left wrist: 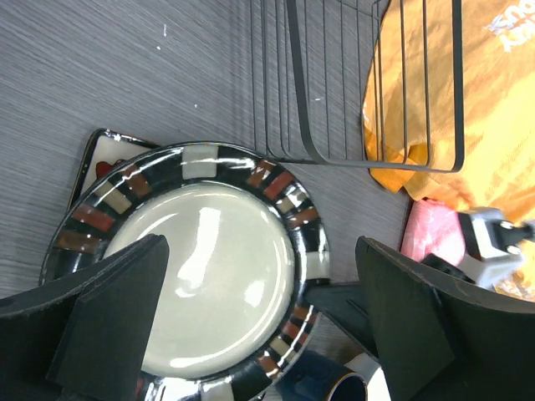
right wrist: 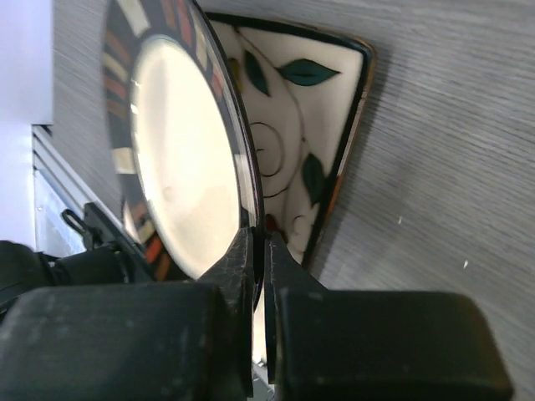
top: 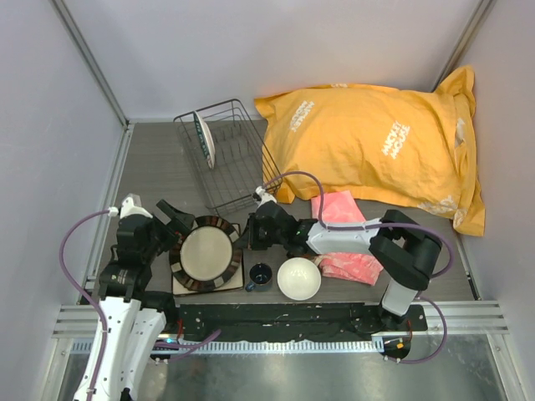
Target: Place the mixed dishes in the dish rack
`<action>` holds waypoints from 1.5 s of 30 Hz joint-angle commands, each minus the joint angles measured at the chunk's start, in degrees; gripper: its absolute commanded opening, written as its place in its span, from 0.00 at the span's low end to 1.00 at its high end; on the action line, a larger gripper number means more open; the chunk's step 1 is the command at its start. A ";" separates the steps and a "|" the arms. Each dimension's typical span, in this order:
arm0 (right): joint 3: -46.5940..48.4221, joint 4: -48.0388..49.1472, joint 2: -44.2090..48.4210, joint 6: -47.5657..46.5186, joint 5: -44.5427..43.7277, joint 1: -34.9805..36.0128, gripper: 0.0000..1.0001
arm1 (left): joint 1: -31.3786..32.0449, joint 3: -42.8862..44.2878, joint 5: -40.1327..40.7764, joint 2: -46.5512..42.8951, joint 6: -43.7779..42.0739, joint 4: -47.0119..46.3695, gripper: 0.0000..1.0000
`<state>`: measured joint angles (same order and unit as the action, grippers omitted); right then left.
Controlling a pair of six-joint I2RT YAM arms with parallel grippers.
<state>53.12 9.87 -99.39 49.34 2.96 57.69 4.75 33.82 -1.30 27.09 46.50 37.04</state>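
Observation:
The white plate with a dark patterned rim (top: 206,253) lies over the square cream tray (top: 189,286) at the near left. My right gripper (top: 249,235) is shut on the plate's right rim; in the right wrist view the gripper (right wrist: 261,251) pinches the plate (right wrist: 175,159) in front of the leaf-patterned tray (right wrist: 292,150). My left gripper (top: 173,224) is open and empty at the plate's left edge; in its own view it (left wrist: 267,326) spans the plate (left wrist: 209,276). The dish rack (top: 238,171) stands behind, with another plate (top: 203,138) on edge in it.
A small dark-blue cup (top: 260,275) and a white bowl (top: 299,278) sit just right of the plate, under my right arm. A pink cloth (top: 343,234) lies right of them. A big yellow bag (top: 376,146) fills the back right, touching the rack.

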 commanded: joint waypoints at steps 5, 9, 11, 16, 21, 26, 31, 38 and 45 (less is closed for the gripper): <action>0.31 -5.65 7.81 -4.69 -7.53 -0.83 0.01 | -0.10 -0.86 -0.37 -0.02 0.34 -3.20 1.00; -0.47 -6.18 10.00 -4.69 -5.35 -1.18 0.01 | -0.09 -0.95 -0.19 -0.11 0.26 -3.29 1.00; -1.18 -6.26 12.90 -4.69 -4.20 -1.53 0.01 | -0.01 -0.17 0.86 0.15 -0.18 -3.03 1.00; -1.45 -7.84 19.85 -5.13 -1.58 -2.32 0.01 | -0.01 3.61 3.67 0.94 -1.94 -3.28 1.00; -2.41 -5.84 24.15 -3.64 2.13 -5.39 0.01 | -0.10 4.67 2.36 2.52 -1.59 -5.57 1.00; -5.48 3.30 25.04 2.15 8.98 -10.40 0.01 | -0.09 2.74 1.65 2.62 -0.19 -8.03 1.00; -7.07 13.15 23.28 8.84 16.37 -14.71 0.01 | -0.01 0.20 -1.33 1.48 0.96 -10.40 1.00; -8.56 19.31 22.93 12.97 20.59 -17.26 0.01 | -0.01 -5.60 -4.85 0.77 3.77 -14.62 1.00; -9.53 19.31 25.65 14.11 21.82 -19.89 0.01 | -0.10 -11.85 -8.98 0.86 8.25 -21.48 1.00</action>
<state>42.17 15.73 -78.35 58.46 21.61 39.51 4.75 22.98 -7.03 28.27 52.36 22.44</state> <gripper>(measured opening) 0.047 0.996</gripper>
